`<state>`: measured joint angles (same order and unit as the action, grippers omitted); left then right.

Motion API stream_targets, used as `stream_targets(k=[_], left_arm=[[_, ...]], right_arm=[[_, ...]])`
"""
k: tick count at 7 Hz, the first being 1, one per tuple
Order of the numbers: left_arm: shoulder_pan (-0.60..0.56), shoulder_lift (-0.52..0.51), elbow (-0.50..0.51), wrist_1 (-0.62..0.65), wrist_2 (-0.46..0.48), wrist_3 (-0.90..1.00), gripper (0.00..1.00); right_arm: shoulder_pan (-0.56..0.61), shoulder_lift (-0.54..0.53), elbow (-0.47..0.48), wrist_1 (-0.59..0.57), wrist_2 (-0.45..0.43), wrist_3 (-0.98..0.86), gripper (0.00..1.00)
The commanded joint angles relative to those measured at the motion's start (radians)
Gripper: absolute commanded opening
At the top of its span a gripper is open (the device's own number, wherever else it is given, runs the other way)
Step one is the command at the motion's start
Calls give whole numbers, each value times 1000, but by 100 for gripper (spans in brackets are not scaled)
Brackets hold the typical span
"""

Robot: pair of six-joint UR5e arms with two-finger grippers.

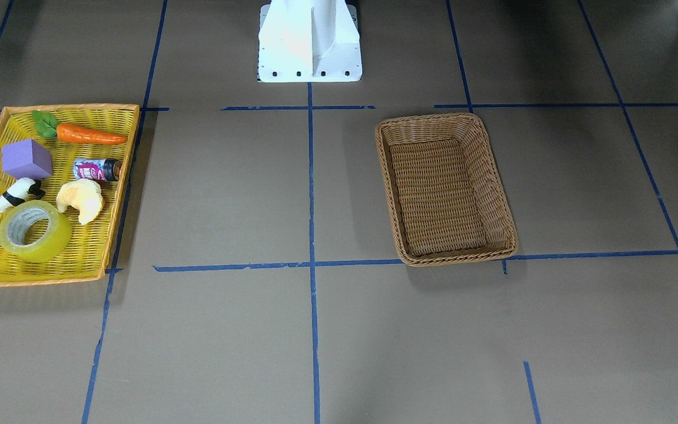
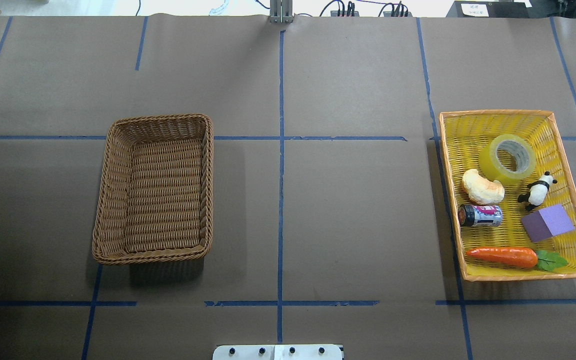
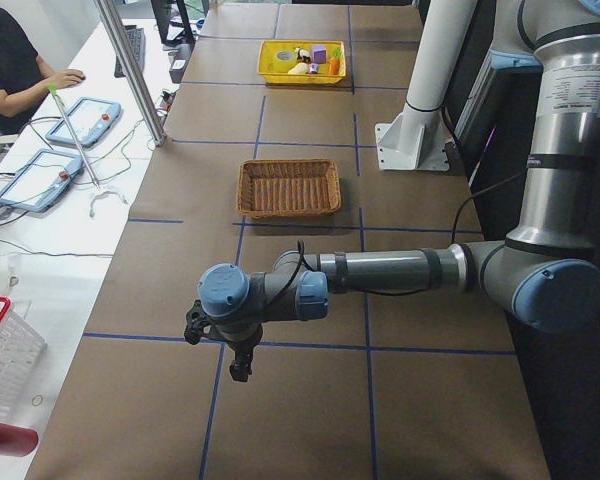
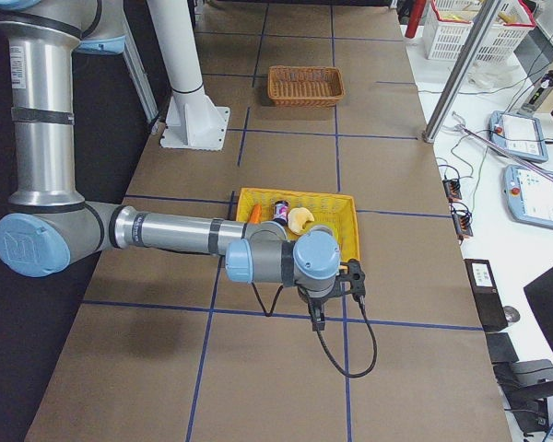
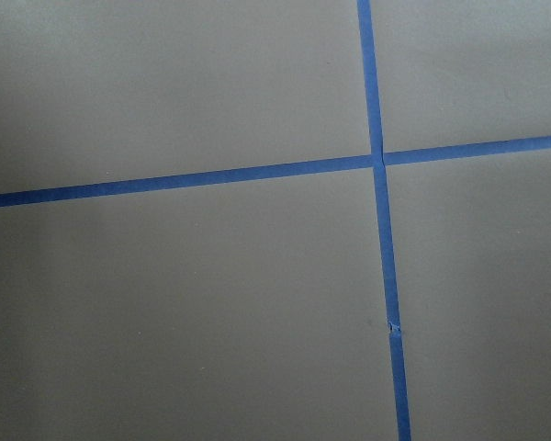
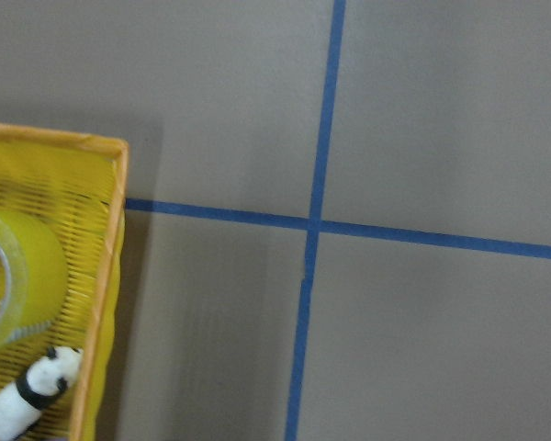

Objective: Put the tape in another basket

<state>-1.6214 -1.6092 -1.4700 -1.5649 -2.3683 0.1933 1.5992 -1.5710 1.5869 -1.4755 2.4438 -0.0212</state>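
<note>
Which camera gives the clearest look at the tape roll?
Exterior front-facing: the tape lies whole and largest there, core showing, in the yellow tray. Overhead shows it whole too. Right wrist crops it; side views leave it tiny or hidden; left wrist misses it.

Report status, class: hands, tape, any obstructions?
Left hand, right hand: over bare table, open and empty. Tape flat in yellow tray, panda beside it. Brown basket holds nothing.

One each: tape (image 2: 490, 165), basket (image 2: 207, 200), tray (image 2: 473, 135), carrot (image 2: 503, 256), cube (image 2: 548, 222), can (image 2: 482, 215), panda (image 2: 537, 190), croissant (image 2: 482, 187)
</note>
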Motion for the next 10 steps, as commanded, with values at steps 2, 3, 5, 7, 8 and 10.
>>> stream_targets(k=[2, 3, 5, 7, 8, 10], left_arm=[[0, -2, -1, -1, 0, 0, 100], [0, -3, -1, -1, 0, 0, 100], [0, -6, -6, -1, 0, 0, 100], [0, -6, -10, -1, 0, 0, 100], [0, -8, -10, -1, 0, 0, 100], [0, -11, -10, -1, 0, -12, 100]], right_arm=[[-175, 39, 117, 1, -2, 251, 100], [-203, 46, 122, 4, 3, 279, 100], [-235, 48, 114, 78, -5, 343, 100], [-321, 92, 111, 115, -40, 441, 100], [-359, 127, 90, 115, -75, 443, 100], [-393, 169, 65, 116, -84, 499, 100]])
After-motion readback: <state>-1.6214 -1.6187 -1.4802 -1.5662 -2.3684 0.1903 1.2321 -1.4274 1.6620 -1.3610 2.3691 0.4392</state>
